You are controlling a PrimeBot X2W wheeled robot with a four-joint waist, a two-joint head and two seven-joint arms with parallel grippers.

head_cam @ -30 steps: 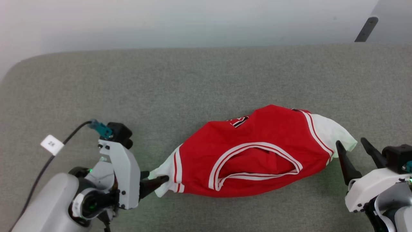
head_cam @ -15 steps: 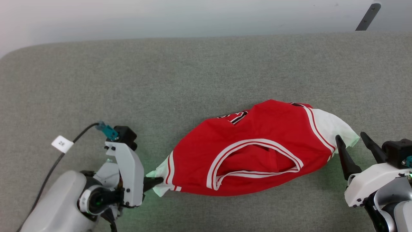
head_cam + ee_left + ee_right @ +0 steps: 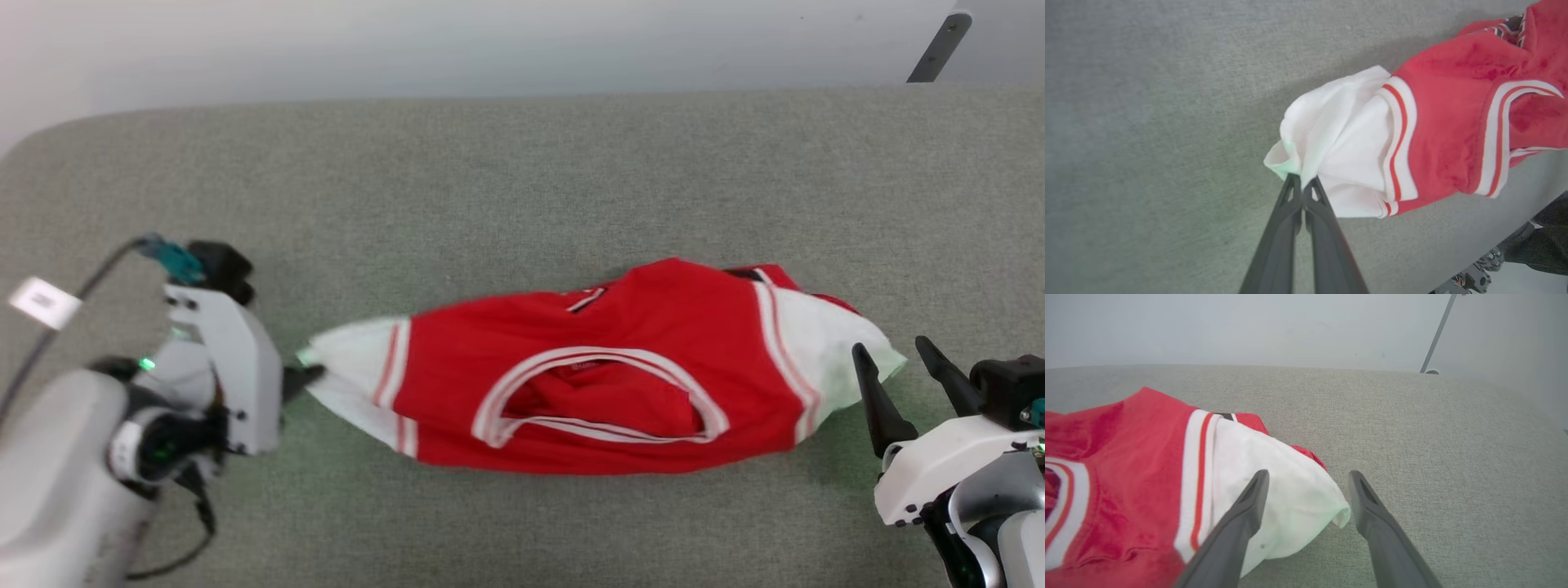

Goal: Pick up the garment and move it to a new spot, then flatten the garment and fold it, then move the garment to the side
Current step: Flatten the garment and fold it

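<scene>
The garment [image 3: 620,343] is lying crumpled across the middle of the grey fabric-covered counter [image 3: 490,180], stretching sideways between the two arms. Its red body is humping up, its striped neck opening [image 3: 600,392] is gaping towards the camera, and only a scrap of the black lettering is peeking out at the far fold. The left gripper [image 3: 1301,181] is pinching the tip of the white sleeve [image 3: 1339,139] on the robot's left, its jaws clenching tight on a small gather of cloth. From the shadow beneath, that sleeve end seems to be riding a little above the counter, while the rest of the shirt is resting on it. The right gripper [image 3: 1308,473] is waiting at the opposite end with its jaws standing wide apart. They are straddling the tip of the other white sleeve [image 3: 1282,490] without closing on it. By this showing, the task is only just getting under way. One of the two holds for the pick-up is being made and the second is not yet taken. The garment is not lifting clear as a whole. Everything else is waiting to be done: carrying it to a new spot, spreading it flat, folding it, and sliding it to the side.
</scene>
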